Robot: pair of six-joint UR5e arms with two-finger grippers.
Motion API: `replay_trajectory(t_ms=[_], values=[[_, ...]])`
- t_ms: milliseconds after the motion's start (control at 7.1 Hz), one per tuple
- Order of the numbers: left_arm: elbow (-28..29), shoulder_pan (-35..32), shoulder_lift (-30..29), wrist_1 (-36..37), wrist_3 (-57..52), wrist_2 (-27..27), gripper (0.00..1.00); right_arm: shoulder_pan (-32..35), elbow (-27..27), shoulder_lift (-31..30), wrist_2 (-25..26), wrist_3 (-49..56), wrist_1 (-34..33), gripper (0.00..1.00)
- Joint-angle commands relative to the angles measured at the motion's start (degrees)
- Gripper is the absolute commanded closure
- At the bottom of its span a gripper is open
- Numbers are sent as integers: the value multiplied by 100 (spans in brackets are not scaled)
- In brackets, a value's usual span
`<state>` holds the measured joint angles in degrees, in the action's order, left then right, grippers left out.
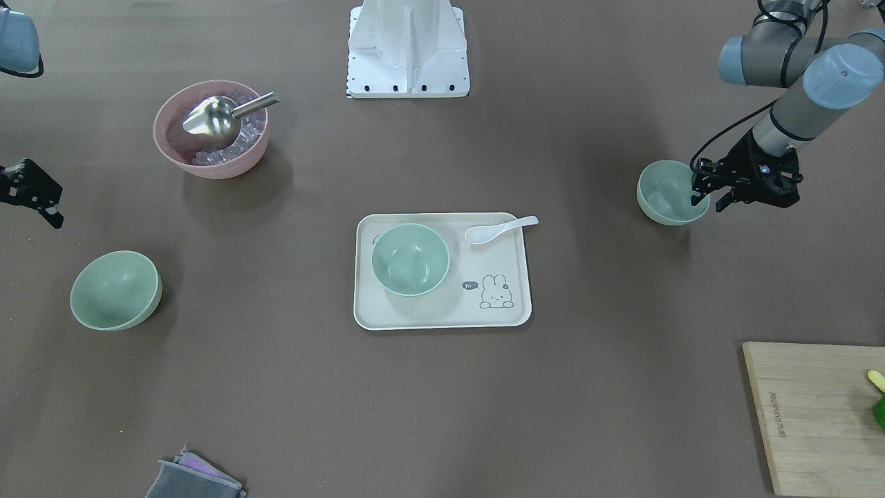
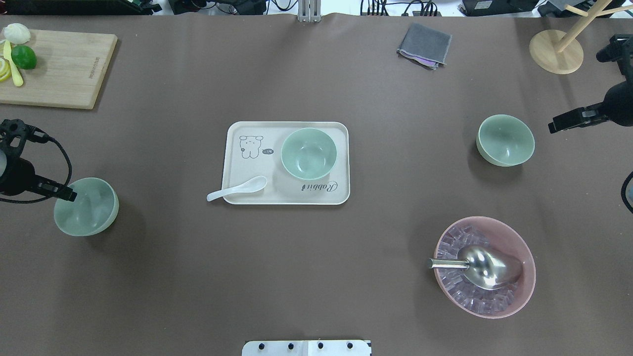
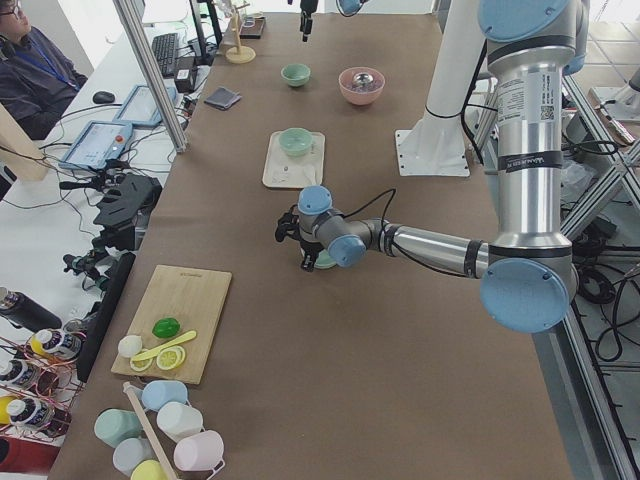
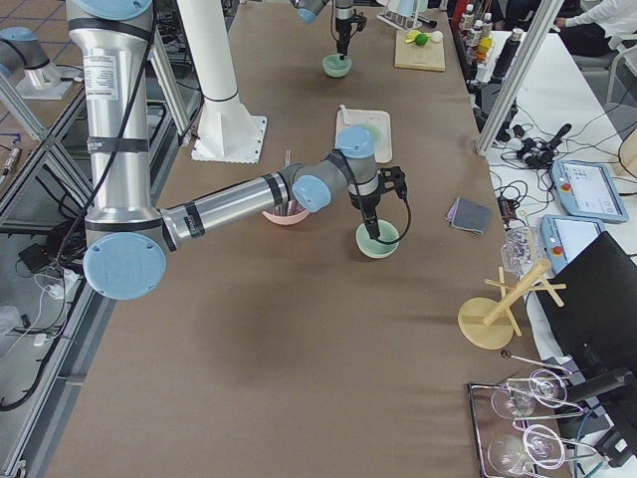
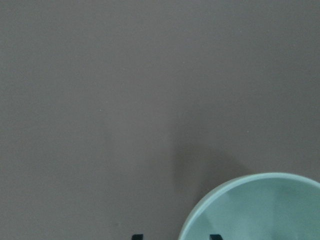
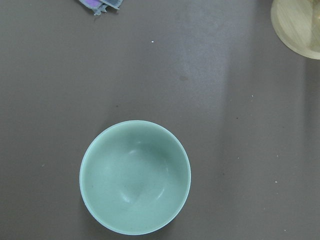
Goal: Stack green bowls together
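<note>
**Recorder:** State of the left gripper (image 1: 710, 198)?

**Inspector:** Its fingertips (image 5: 215, 237) stand apart, astride the rim of the first green bowl (image 2: 86, 206), one inside the wall and one outside. Nothing appears to be clamped.

**Recorder:** Risks from here?

**Inspector:** This would be a pinch on a thin rim of a smooth bowl that looks light. Two faults are judged likely. The inner finger may shove the bowl along the table before the outer one meets the wall. Or the bowl may tilt and swing once lifted. Well apart from those fingers, the tray bowl (image 2: 308, 153) sits on the tray (image 2: 232, 163). A white spoon (image 2: 237, 189) lies near it, overhanging the tray's edge, and a tilted carry could clip it.

**Recorder:** The other arm?

**Inspector:** The right gripper (image 2: 568, 120) hangs above the third green bowl (image 6: 135, 177). Whether its fingers are spread or closed cannot be told. Its wrist view shows none of them, and in the other views they are too small to read.

**Recorder:** Anything concealed?

**Inspector:** The left wrist view cuts off all but the fingertip ends and an arc of the rim. Contact with the wall cannot be confirmed. No bowl is stacked.
</note>
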<state>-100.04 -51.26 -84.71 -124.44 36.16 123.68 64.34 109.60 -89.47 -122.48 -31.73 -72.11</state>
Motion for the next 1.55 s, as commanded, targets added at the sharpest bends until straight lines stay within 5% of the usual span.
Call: replay_trajectory(t_ms=[0, 423, 986, 1409], values=[[-164, 99, 139, -1, -4, 7, 48, 0, 0, -1, 4, 0, -5, 0], [-218, 125, 271, -1, -4, 7, 63, -9, 0, -1, 4, 0, -5, 0], [-174, 134, 254, 8, -4, -2, 64, -9, -9, -1, 13, 0, -5, 0], [-165, 134, 253, 8, -4, -28, 100, -9, -9, -1, 5, -9, -5, 0]])
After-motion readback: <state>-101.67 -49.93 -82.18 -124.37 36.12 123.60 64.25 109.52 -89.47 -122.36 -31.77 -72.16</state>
